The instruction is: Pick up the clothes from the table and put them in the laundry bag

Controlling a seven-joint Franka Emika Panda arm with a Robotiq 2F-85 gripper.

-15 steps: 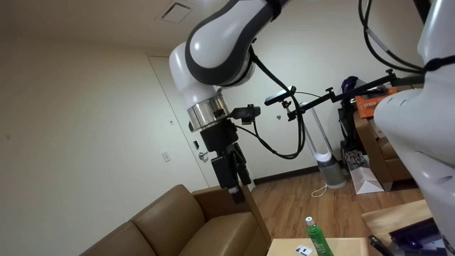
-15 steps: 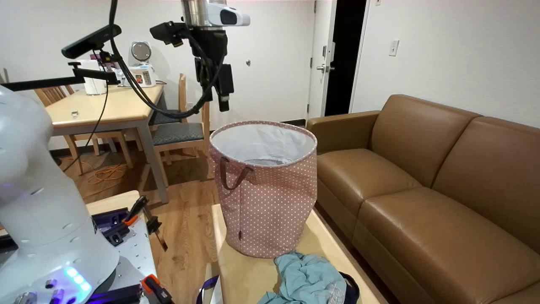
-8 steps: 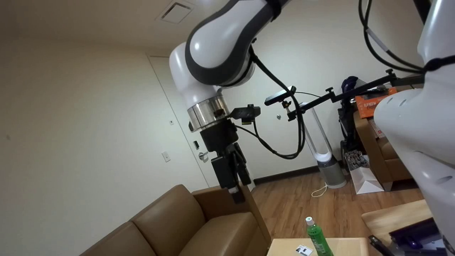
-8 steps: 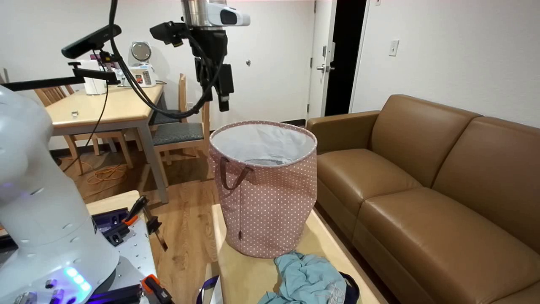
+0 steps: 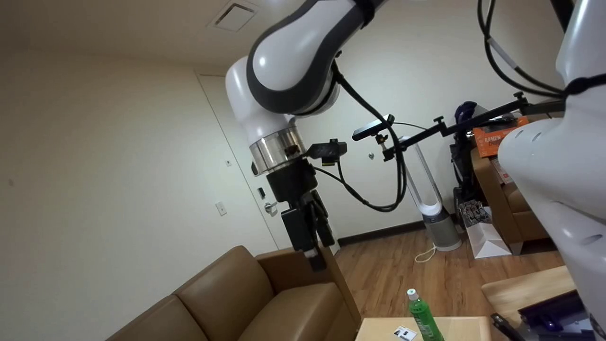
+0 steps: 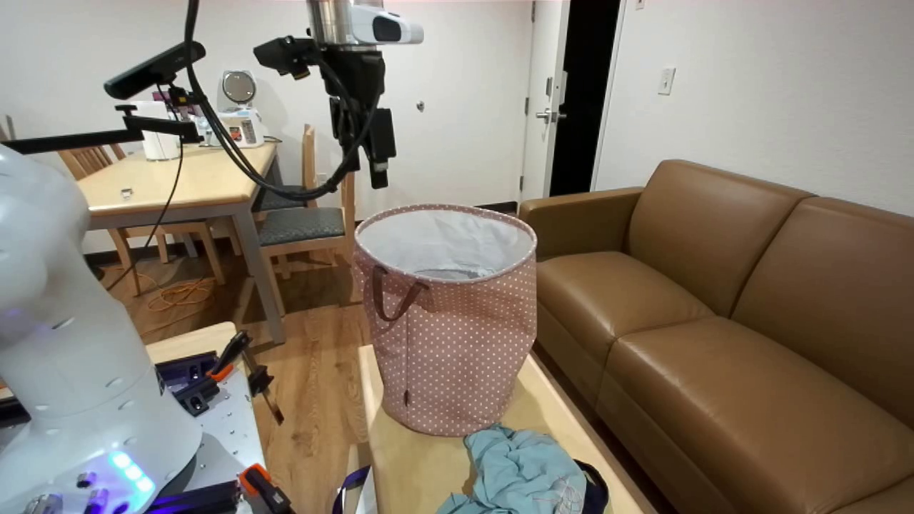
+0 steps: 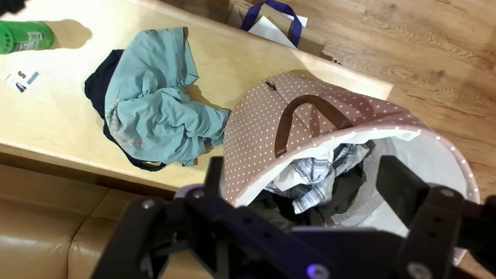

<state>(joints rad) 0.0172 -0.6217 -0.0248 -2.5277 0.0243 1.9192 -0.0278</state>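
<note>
Wrist view: the gripper (image 7: 304, 178) is spread wide, and the mouth of the laundry bag (image 7: 252, 135) shows in the gap between its fingers. The bag, pink with white dots, stands on the light wooden table (image 7: 232, 69). Inside it I note a plaid cloth (image 7: 321, 189) in white and grey-blue, with dark cloth (image 7: 348, 190) around it. Outside, on the tabletop, lies a crumpled teal garment (image 7: 155, 112) marked with red lines; a navy garment (image 7: 97, 83) sticks out from beneath it. The teal piece is just beside the bag; whether the two touch, I cannot tell. Beyond the clothes, on the side away from the bag, are a green bottle (image 5: 423, 316), upright and white-capped in an exterior view, and a printed card (image 7: 23, 79) near it. The gripper points downward in both exterior views; in an exterior view its fingertips (image 6: 379, 177) show higher than the bag's rim, apart from it. A brown sofa (image 6: 714, 357) runs alongside the table. In an exterior view a door (image 6: 548, 50) stands ajar, darkness in the gap beside it. A purple strap (image 7: 296, 29) shows by the table's opposite edge.
</note>
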